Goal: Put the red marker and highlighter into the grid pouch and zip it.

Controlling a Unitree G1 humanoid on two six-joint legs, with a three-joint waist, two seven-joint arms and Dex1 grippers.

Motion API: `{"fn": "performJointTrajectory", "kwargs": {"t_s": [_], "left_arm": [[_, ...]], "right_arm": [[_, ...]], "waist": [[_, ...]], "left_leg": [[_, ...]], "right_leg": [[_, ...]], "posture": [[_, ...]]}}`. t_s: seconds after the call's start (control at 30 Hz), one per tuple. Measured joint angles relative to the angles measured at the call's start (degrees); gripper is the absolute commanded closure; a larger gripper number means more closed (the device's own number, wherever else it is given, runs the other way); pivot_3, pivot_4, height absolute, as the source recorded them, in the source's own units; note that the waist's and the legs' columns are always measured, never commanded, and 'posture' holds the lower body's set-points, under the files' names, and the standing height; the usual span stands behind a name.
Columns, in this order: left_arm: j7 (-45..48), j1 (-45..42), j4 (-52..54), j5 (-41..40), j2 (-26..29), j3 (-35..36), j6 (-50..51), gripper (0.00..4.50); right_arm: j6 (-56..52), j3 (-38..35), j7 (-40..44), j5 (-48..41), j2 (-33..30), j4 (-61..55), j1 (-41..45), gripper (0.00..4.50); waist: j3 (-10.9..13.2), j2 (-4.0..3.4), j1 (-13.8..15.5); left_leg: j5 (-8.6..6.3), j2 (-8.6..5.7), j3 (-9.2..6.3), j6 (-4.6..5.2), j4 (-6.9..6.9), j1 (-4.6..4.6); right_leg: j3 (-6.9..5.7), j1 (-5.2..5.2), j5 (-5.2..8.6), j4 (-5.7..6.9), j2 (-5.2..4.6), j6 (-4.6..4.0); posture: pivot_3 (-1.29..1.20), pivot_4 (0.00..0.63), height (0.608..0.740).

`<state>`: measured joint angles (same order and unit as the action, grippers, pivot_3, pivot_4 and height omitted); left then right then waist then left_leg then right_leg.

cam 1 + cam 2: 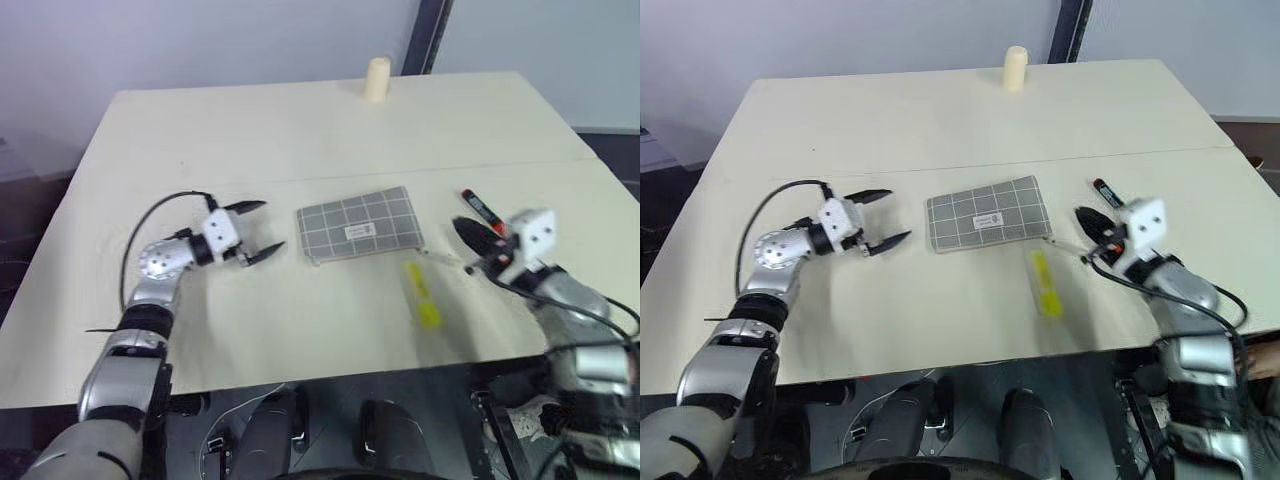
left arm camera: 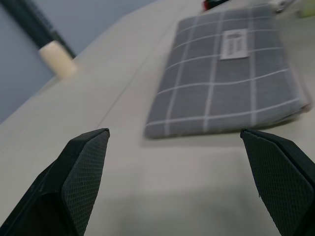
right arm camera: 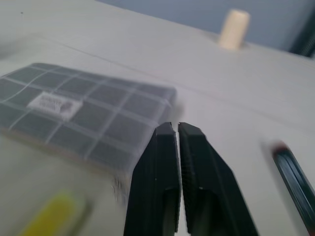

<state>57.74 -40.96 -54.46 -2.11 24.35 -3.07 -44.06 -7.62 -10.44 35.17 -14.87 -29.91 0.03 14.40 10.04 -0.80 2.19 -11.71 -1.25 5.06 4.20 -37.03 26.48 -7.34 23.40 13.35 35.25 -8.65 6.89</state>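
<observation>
Nearest the front edge of the tabletop [image 1: 300,330], one highlighter [image 1: 424,296] lies flat, just short of the pouch's right end; chunky and stiff, probably slick, so best pinched across its middle. Left gripper [image 1: 258,231] hovers beside the pouch's left end, fingers spread wide, empty. Right gripper [image 1: 468,238] sits toward the right edge, fingers pressed together on nothing, near the pouch's right end. One grid pouch [image 1: 360,225] lies mid-table: soft, light fabric, likely to slide and need pinning at an end. One red marker [image 1: 479,209] lies just behind the right gripper: slim, rigid, may roll. One pale cylinder [image 1: 377,78] stands at the far edge.
</observation>
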Motion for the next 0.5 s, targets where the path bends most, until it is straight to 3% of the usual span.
{"fn": "performJointTrajectory", "kwargs": {"t_s": [0.33, 0.5], "left_arm": [[-4.3, -4.6, -7.7, 10.2, 0.7, -6.4, -13.6, 0.00], [-9.1, -6.4, -8.8, 14.5, -0.2, -9.2, -17.2, 0.00]], "right_arm": [[4.4, 10.5, -3.0, 11.5, 2.5, 17.6, 8.7, 4.45], [5.2, 11.1, -3.9, 13.6, 2.1, 19.5, 9.9, 4.45]], "waist": [[0.0, 0.00, 0.0], [0.0, 0.00, 0.1]], "left_leg": [[-0.06, -0.07, 0.10, 0.14, -0.10, 0.00], [-0.06, -0.08, 0.09, 0.14, -0.13, -0.01]], "right_leg": [[-0.04, -0.02, -0.21, 0.01, 0.03, 0.24], [-0.04, -0.05, -0.22, 0.02, 0.02, 0.25]], "posture": [[0.00, 0.150, 0.740], [0.00, 0.150, 0.740]]}}
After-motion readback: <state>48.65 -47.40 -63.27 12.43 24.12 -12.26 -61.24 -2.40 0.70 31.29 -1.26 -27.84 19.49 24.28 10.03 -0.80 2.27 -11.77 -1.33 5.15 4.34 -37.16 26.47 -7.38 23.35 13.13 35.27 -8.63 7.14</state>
